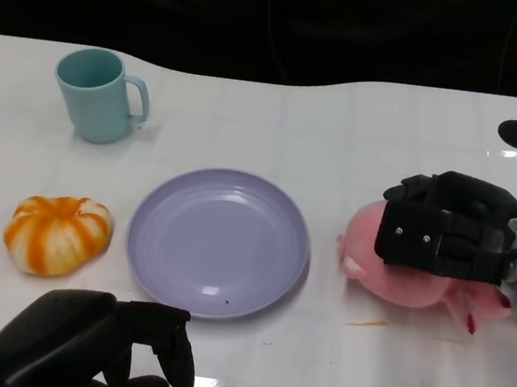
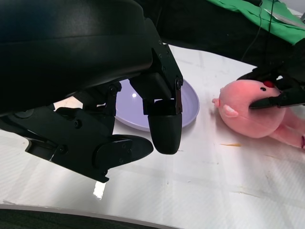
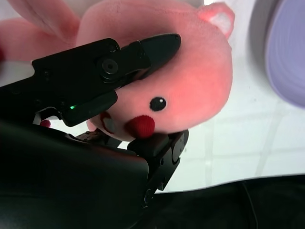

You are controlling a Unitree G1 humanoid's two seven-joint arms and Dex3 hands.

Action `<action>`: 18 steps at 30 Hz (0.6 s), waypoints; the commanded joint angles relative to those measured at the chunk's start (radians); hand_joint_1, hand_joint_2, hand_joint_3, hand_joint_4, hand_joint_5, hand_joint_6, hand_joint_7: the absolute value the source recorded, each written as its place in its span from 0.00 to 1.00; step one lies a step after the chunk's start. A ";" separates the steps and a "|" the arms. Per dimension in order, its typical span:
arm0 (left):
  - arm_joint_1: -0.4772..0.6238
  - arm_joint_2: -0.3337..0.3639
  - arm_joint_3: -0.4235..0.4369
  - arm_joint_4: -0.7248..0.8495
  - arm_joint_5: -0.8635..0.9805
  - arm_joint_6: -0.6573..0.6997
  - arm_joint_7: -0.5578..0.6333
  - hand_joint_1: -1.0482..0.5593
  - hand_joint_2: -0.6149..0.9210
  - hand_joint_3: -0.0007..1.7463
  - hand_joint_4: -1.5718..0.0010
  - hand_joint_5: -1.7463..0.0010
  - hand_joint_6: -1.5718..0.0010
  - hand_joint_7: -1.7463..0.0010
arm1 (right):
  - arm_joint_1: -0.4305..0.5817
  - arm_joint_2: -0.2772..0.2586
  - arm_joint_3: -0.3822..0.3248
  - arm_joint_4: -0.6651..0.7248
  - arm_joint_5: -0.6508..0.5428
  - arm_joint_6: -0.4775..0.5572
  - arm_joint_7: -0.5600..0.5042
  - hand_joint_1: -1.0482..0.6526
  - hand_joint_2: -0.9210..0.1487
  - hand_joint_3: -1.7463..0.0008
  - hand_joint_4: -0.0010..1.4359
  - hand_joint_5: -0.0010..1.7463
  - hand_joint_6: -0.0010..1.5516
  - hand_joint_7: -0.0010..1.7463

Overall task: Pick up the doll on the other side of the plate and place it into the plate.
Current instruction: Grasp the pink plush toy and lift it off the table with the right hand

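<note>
The step now looks like getting a good hold on the doll so it can be lifted to the plate. Here is how to do it well, going from left to right.

At the far left sit a pumpkin (image 1: pixel 57 234) and a cup (image 1: pixel 98 94). Leave them alone. The left hand (image 1: pixel 89 343) hovers near the front of the table. Its fingers are curled in a little and hold nothing. It should just wait there.

In the middle is the plate (image 1: pixel 219 243). It has nothing in it. This is where the doll must go.

To the right of the plate lies the doll (image 1: pixel 400 268). It is pink and soft, and it is still on the table, near the plate but not touching it. The right hand (image 1: pixel 448 226) sits on top of it. In the right wrist view, one finger (image 3: pixel 152 47) presses over the doll's head and another (image 3: pixel 162 148) is tucked under its face, so the doll sits between them. The hand is closing around it.

The doll is squishy, so I think the hand should squeeze firmly before it goes up. The legs stick out toward the right arm and may hang down. Lift high enough to clear the plate's rim, then let go over the middle.
</note>
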 commanded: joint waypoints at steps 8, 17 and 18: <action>-0.002 0.008 0.004 -0.019 -0.001 0.013 -0.009 0.51 0.88 0.38 0.55 0.15 0.53 0.34 | 0.020 -0.012 0.005 -0.016 0.001 -0.074 -0.068 0.52 0.31 0.50 0.60 1.00 0.48 0.91; -0.009 0.007 -0.001 -0.003 0.001 0.008 -0.002 0.52 0.88 0.38 0.56 0.15 0.54 0.34 | 0.033 -0.020 -0.007 -0.053 0.004 -0.133 -0.098 0.49 0.15 0.65 0.59 1.00 0.43 0.96; -0.010 0.006 -0.001 -0.001 0.001 0.008 -0.001 0.52 0.88 0.38 0.55 0.15 0.54 0.34 | 0.033 -0.020 -0.009 -0.054 0.004 -0.138 -0.103 0.50 0.18 0.62 0.60 1.00 0.43 0.98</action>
